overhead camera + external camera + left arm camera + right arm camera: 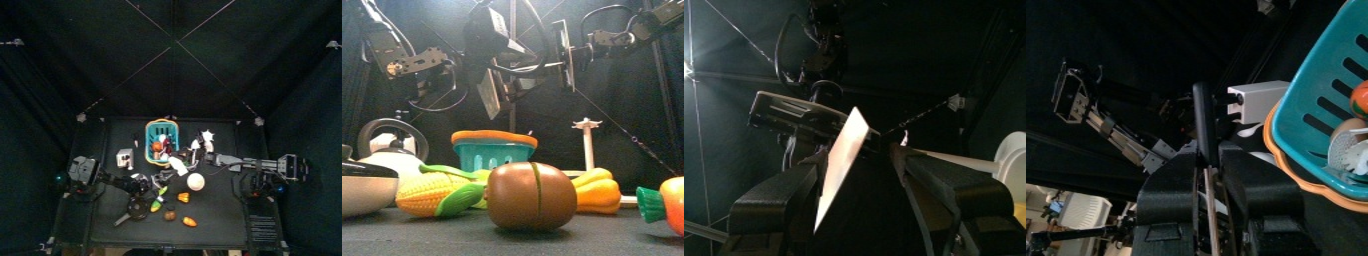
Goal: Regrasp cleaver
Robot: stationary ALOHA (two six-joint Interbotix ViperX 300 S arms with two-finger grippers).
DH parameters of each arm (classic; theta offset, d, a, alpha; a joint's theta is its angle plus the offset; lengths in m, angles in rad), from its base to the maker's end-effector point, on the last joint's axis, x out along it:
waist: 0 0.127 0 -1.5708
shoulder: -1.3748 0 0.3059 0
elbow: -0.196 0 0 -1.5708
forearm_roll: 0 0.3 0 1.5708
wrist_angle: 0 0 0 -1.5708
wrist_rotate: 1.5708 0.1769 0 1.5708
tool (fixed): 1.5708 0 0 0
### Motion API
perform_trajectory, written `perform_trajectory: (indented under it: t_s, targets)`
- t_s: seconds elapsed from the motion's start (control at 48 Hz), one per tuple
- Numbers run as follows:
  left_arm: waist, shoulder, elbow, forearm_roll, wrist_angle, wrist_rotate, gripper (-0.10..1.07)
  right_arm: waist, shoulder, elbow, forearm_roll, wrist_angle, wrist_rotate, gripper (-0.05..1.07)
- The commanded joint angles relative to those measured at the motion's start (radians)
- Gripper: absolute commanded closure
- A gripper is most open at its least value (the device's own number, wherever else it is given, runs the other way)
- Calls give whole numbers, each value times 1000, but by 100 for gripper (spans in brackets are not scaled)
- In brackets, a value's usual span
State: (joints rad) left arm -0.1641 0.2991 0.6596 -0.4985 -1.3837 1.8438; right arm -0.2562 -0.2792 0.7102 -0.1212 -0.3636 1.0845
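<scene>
Handing over the cleaver [497, 88] mid-air, right gripper [1204, 165] clenched on its handle.
My left gripper [865, 185] gapes around the blade; next I must close squarely.

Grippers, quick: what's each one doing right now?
Left gripper: open, fingers either side of the cleaver blade, not closed on it.
Right gripper: closed on the cleaver's handle, holding it in the air.
</scene>
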Motion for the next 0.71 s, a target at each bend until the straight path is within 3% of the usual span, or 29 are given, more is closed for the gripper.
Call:
perform_trajectory:
  t_s: [0.0,0.271,0.688]
  targets:
    - [14,-12,-18,21,-3,14,9,8,-9,-18,5,-21,-3,69]
    - [37,-9,-23,54,0,44,15,17,3,-21,6,-37,-3,69]
    - [48,-2,-23,54,6,58,48,18,14,-20,11,-40,-5,67]
